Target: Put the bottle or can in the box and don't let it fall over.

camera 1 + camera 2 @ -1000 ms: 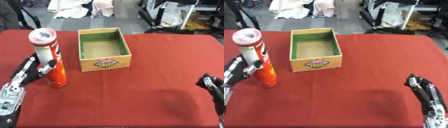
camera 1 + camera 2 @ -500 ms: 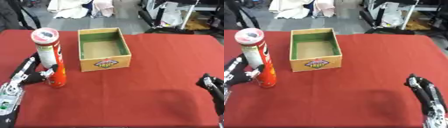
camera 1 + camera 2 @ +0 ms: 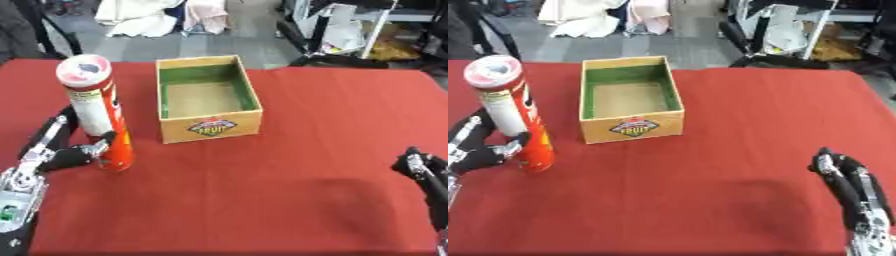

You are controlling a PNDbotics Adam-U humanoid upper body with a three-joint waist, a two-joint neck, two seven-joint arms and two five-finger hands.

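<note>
A tall red can [image 3: 98, 115] with a white label and a red and white lid stands upright on the red table, left of the box. My left hand [image 3: 54, 150] is at its lower part, with fingers behind it and the thumb curled against its front. The open cardboard box [image 3: 206, 102], green inside with a fruit logo on its front, sits at the middle back and holds nothing. My right hand [image 3: 852, 187] rests open near the lower right corner, fingers forward, far from both.
The red table [image 3: 289, 185] spreads wide in front of and right of the box. Beyond its far edge are a grey floor, white cloths [image 3: 140, 12] and dark chair legs [image 3: 754, 47].
My left hand's thumb is still against the front of the can. The can has shifted slightly and stays upright. The right hand has not moved.
</note>
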